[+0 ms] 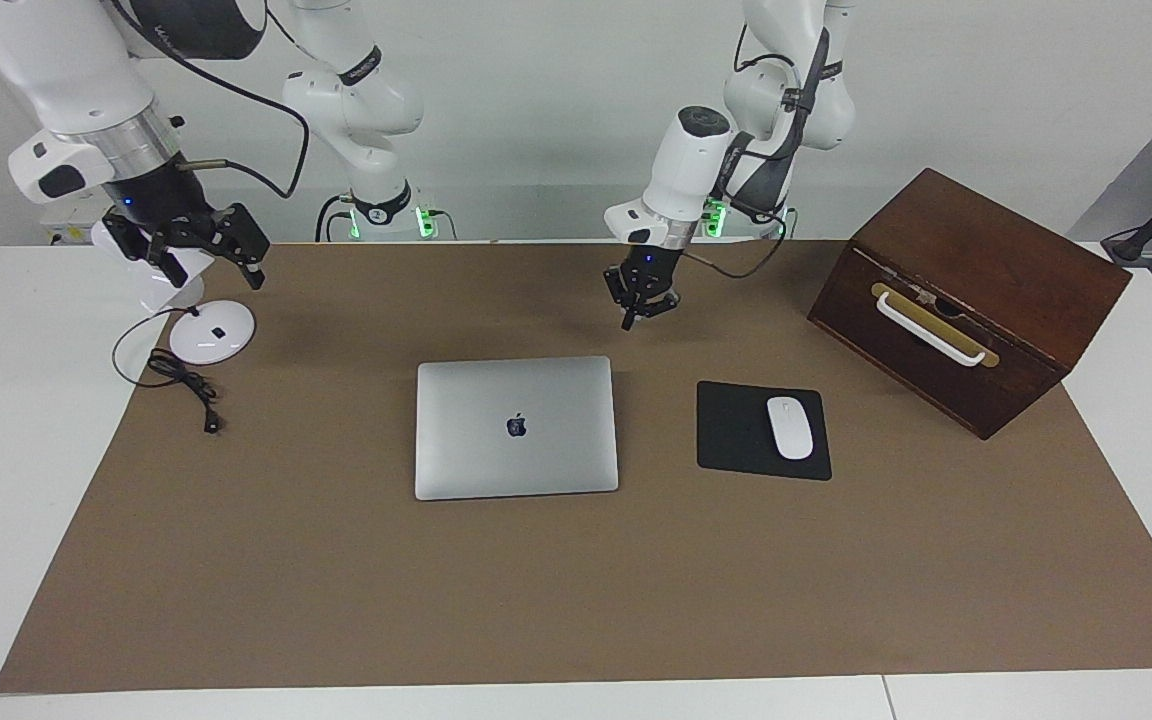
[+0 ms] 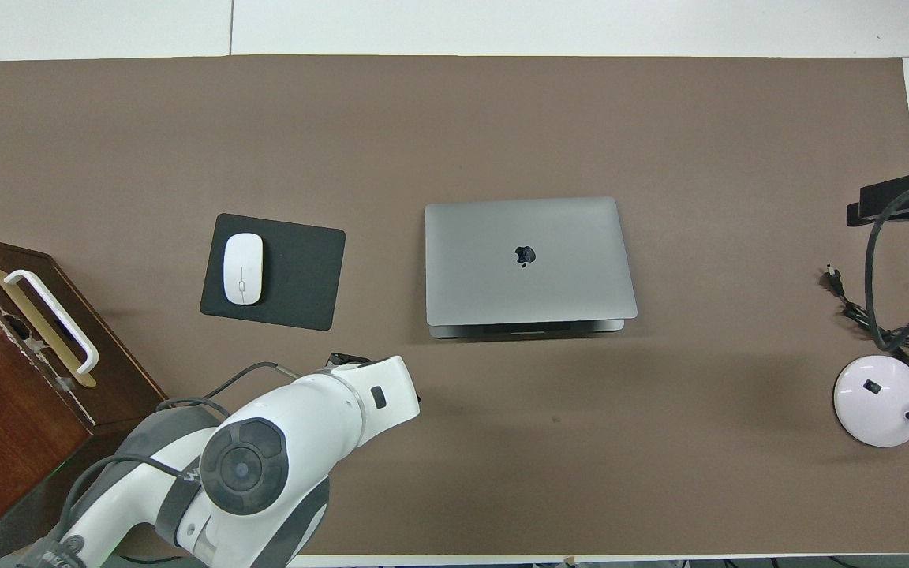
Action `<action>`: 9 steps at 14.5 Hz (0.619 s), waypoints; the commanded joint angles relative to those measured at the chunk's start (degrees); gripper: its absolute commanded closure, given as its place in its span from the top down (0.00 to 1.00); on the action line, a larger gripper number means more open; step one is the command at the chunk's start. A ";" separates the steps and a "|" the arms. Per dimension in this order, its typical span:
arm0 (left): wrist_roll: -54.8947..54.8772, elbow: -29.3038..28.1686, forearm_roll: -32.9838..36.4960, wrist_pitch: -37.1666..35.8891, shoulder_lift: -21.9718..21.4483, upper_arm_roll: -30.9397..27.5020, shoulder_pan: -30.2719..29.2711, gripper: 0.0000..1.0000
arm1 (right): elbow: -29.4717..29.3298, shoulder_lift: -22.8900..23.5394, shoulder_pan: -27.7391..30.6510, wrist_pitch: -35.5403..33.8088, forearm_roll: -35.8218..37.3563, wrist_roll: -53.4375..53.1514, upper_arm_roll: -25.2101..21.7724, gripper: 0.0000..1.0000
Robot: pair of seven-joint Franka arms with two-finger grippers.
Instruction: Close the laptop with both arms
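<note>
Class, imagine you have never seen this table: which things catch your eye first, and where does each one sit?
The closed silver laptop lies flat mid-table, its dark logo up. Beside it, toward the left arm's end, a white mouse rests on a black mouse pad, with a brown wooden box at that end. The left end effector hangs over the mat near the laptop; the right end effector hangs high over the mat's edge, clear of a white lamp base.

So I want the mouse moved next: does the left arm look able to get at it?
Probably yes. The left pincer hangs over bare mat beside the pad, and nothing stands between it and the mouse.
</note>
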State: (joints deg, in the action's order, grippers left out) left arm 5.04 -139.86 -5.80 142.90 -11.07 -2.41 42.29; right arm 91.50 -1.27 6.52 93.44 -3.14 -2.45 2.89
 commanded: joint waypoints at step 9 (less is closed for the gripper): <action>-10.03 13.99 1.32 -29.15 -5.28 0.22 -17.21 0.00 | 5.35 -2.77 -0.46 3.94 4.72 0.43 0.62 1.00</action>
State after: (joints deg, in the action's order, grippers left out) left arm -2.48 -127.83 -5.68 118.36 -15.11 -2.71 29.31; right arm 94.28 -2.04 5.39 95.73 -0.02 -2.44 3.22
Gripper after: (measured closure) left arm 0.991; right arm 0.000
